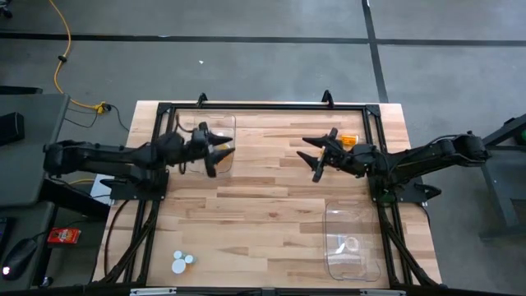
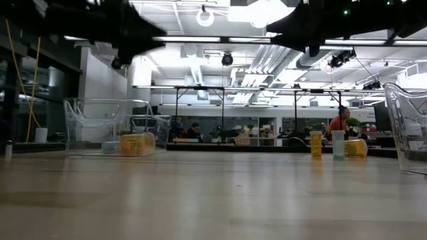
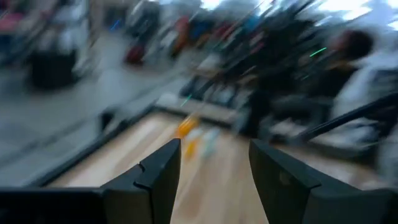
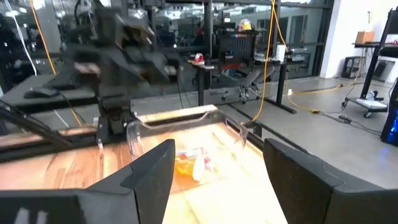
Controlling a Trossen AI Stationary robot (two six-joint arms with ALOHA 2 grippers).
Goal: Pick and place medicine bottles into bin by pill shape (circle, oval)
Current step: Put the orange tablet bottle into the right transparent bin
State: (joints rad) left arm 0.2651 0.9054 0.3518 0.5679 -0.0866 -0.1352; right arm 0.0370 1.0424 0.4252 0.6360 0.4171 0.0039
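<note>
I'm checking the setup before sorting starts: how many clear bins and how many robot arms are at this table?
Clear bins: 2 (far-left bin, near-right bin)
Robot arms: 2 (left arm, right arm)
Total: 4

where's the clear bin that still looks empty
In the high view the clear plastic bin sits at the table's near right corner, below the right arm, far from the white-capped bottles at the near left edge.

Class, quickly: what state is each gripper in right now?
Left gripper: open, holding nothing, above the clear bin.
Right gripper: open, holding nothing, above the table.
</note>
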